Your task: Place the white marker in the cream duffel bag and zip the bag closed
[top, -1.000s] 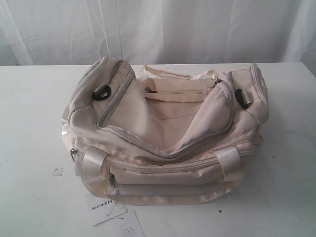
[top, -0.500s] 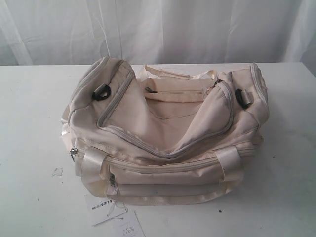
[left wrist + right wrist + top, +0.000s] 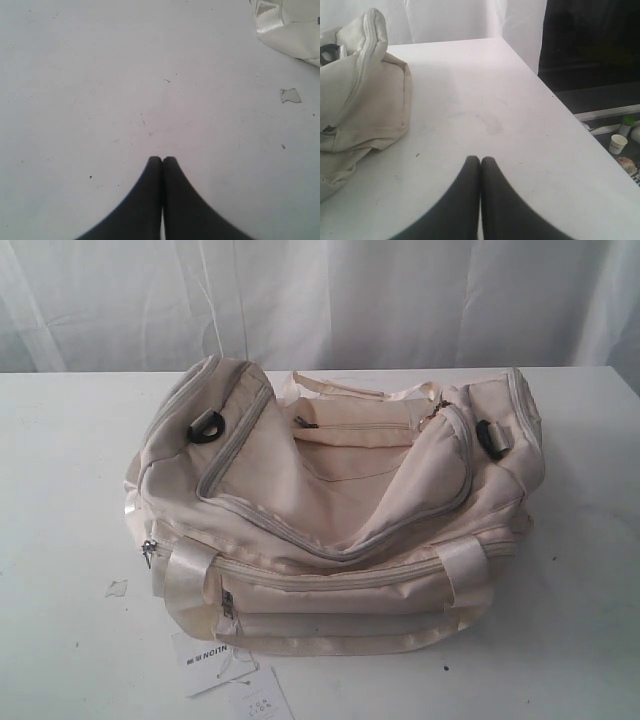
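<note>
A large soft cream fabric duffel bag (image 3: 330,510) is sitting in the middle of a white counter (image 3: 60,490), its long side facing the exterior camera and its top panel sagging inward inside a grey zipper line. Two black strap rings (image 3: 207,427) are showing, one near each end, and glossy cream satin handles (image 3: 185,575) are lying over the near side. White paper tags (image 3: 215,655) are resting on the counter just beside the bag's near left corner, with a small pale scrap (image 3: 117,587) lying apart to their left. The left claw (image 3: 162,159) is hanging over bare counter with its dark fingers pressed together, gripping nothing. The right claw (image 3: 480,159) is likewise pinched closed and empty, near the bag's end.
</note>
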